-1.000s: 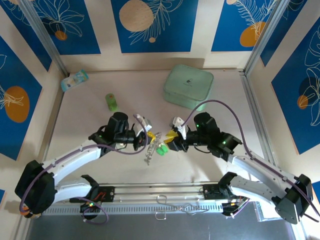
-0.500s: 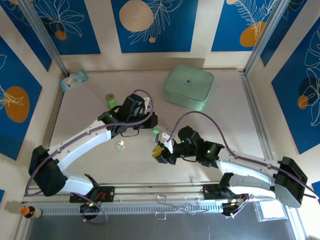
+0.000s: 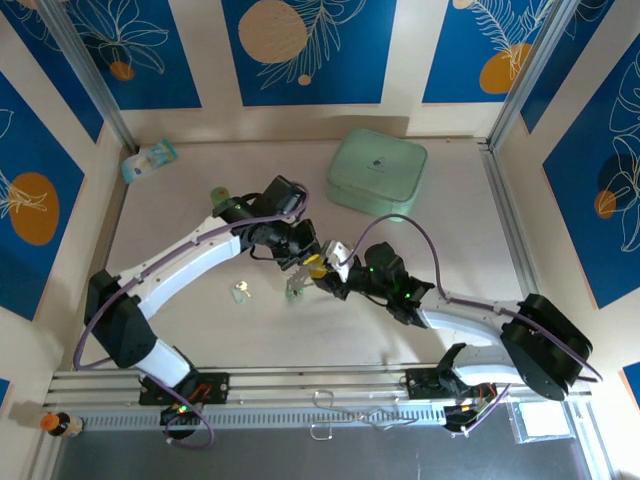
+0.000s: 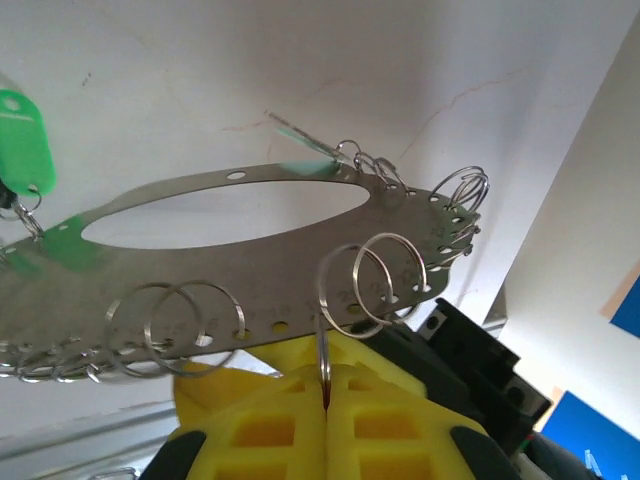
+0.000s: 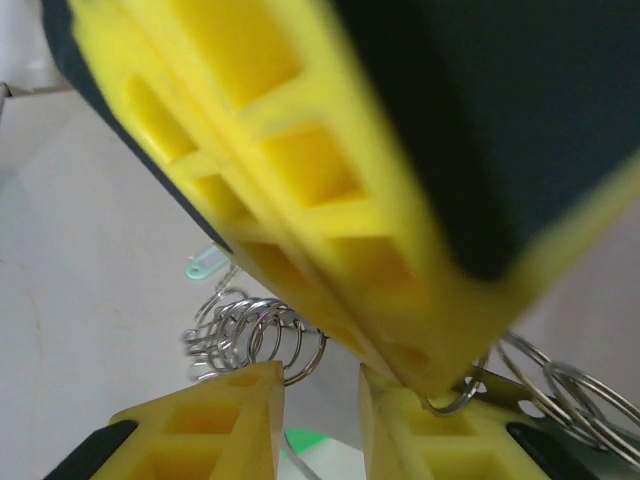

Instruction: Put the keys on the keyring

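The keyring (image 4: 290, 290) is a flat silvery oval plate with many small split rings along its rim. My left gripper (image 4: 325, 395) is shut on one of those split rings, and the plate hangs from it over the table's middle (image 3: 296, 284). A bright green tag (image 4: 22, 140) hangs at the plate's left end. A mint key head (image 5: 205, 265) shows beyond a cluster of rings (image 5: 265, 340). One small key (image 3: 240, 291) lies loose on the table to the left. My right gripper (image 5: 320, 385) is open just under the left gripper's fingers (image 5: 330, 200), its right finger touching them.
A mint-green rounded square case (image 3: 377, 170) sits at the back right. An upright green cylinder (image 3: 222, 200) stands at the back left, with a pale packet (image 3: 150, 160) in the far left corner. Both arms meet over the table (image 3: 180, 320) centre.
The left gripper has carried the keyring back and right. The right gripper has moved left and down against it. A loose key now lies on the table at the left.
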You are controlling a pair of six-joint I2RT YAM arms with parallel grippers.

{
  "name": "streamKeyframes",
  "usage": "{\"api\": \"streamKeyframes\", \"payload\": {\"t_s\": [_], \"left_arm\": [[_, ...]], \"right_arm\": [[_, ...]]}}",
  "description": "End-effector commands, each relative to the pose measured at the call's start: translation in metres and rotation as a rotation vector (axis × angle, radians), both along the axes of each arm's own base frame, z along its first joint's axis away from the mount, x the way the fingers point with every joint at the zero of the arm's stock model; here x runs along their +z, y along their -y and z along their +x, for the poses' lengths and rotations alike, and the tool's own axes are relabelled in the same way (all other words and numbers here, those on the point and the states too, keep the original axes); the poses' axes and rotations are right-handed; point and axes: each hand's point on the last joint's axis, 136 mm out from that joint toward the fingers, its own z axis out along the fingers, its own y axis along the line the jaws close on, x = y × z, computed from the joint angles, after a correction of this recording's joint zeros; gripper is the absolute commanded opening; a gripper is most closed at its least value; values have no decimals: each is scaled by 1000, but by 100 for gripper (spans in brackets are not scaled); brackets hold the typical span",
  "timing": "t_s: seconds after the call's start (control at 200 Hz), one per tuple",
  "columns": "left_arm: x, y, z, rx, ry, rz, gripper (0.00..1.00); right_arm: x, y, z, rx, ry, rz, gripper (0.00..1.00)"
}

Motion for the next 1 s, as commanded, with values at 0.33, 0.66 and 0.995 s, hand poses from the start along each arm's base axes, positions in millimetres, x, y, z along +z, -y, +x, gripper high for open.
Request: {"api": "streamKeyframes", "payload": {"t_s": [0.33,0.66,0.995], "left_arm": [[17,-11,-24,122,-223,-52,0],[13,-11,-26,157,-262,-81,0],[11,-11,-29,172,-286,-90,0]], "right_arm": [[13,16,7,-29,268,-14,27],[23,23,-4,-29,292,25,28],[37,14,-5,-2,335,74,26]]}}
